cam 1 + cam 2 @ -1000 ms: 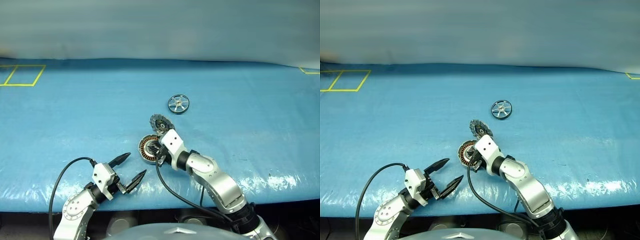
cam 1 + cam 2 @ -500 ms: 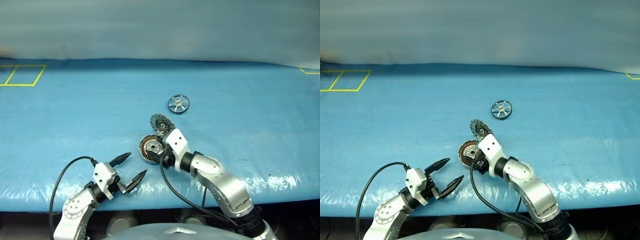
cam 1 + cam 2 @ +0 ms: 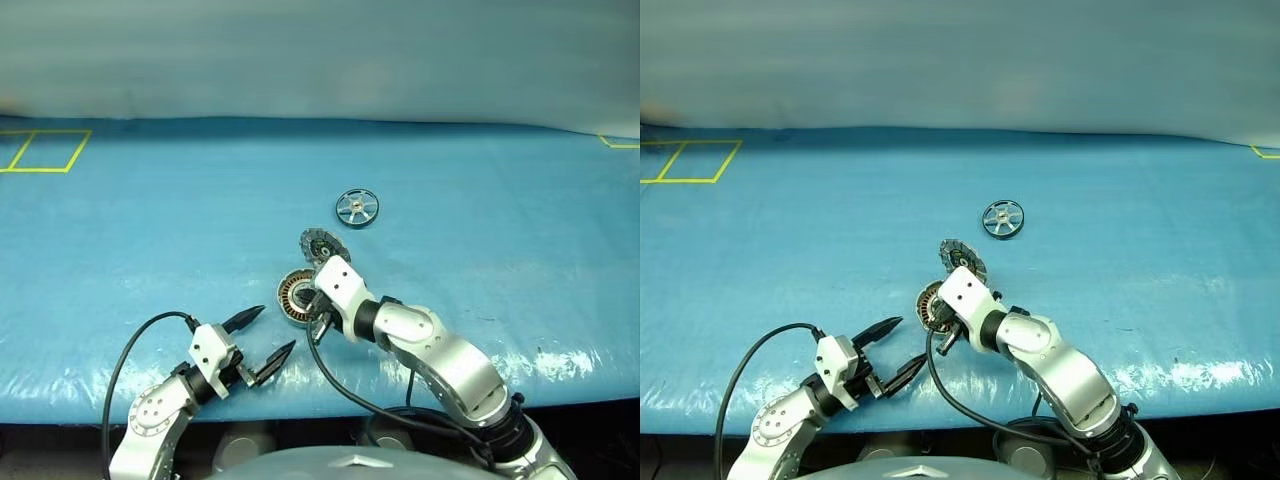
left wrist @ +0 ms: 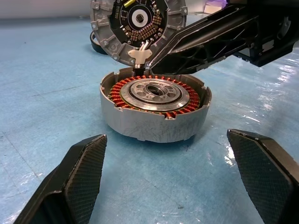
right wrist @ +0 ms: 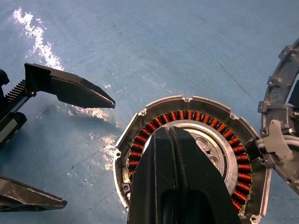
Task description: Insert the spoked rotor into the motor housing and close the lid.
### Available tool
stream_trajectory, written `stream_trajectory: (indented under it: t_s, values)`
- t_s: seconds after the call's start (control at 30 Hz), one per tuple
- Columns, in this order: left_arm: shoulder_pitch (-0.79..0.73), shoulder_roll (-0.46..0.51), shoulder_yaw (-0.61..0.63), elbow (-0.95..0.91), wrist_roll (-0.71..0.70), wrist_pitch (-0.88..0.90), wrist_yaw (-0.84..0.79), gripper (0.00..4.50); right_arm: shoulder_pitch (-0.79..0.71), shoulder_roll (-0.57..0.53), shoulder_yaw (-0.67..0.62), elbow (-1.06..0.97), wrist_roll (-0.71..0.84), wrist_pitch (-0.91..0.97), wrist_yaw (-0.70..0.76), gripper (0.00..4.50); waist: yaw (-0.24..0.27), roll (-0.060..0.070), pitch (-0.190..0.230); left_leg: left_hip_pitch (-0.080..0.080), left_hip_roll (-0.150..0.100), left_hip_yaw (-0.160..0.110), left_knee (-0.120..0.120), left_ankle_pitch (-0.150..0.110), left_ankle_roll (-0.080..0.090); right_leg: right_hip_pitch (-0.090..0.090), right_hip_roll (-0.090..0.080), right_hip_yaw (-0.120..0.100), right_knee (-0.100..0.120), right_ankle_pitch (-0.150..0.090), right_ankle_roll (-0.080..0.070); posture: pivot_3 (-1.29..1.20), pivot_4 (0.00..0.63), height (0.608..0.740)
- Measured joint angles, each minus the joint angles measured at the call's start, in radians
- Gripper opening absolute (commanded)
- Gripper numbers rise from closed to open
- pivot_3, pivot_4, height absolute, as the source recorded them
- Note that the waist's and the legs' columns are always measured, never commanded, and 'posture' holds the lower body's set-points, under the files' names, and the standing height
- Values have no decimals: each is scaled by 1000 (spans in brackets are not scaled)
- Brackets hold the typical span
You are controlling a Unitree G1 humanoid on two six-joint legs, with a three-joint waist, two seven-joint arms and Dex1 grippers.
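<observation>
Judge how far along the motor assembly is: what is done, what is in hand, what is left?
Done: the lid stands open. In hand: the shut right gripper hangs over the motor housing, holding nothing; the left gripper is open beside it. Left: the spoked rotor lies apart on the blue table, not inserted; then closing the lid.

The right gripper [image 5: 174,140] is being seen pressed closed above the motor housing [image 4: 154,109], its wrist being bent further down.
</observation>
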Motion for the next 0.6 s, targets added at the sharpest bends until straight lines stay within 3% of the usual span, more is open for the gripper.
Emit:
stream_trajectory:
  t_s: [0.6]
  values:
    - [7,3,-3,-4,17,0,18,4500,3,3,-14,34,-9,26,-44,35,0,0,0,0,0,0,0,0,0,0,0,0,0,0,0,0,150,740]
